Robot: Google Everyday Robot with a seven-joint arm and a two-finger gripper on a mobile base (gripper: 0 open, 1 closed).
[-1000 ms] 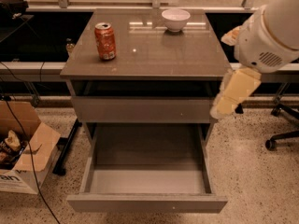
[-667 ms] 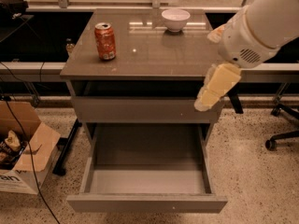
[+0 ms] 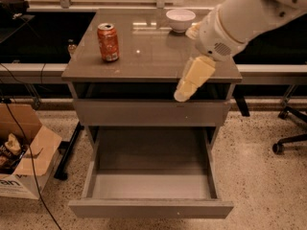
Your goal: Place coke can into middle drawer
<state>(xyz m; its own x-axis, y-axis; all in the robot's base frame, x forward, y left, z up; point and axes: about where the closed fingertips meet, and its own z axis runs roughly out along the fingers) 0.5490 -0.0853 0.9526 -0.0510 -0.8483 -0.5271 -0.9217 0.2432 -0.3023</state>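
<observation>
The coke can (image 3: pixel 108 42), red-orange with a silver top, stands upright on the left part of the grey cabinet top (image 3: pixel 144 56). The middle drawer (image 3: pixel 151 186) is pulled out wide below, and its grey floor is bare. My gripper (image 3: pixel 184 91) is cream-coloured. It hangs tip-down over the front right edge of the cabinet top, in front of the uppermost drawer front (image 3: pixel 120 113). It is well to the right of the can, apart from it, and holds nothing that I can see.
A white bowl (image 3: pixel 180 18) sits at the back right of the cabinet top, just behind my arm. An open cardboard box (image 3: pixel 24 152) and cables lie on the floor to the left. An office chair base (image 3: pixel 288 140) stands to the right.
My arm has swung left. The gripper has moved from beside the cabinet's right edge to in front of its right front. The can and the drawer have not moved.
</observation>
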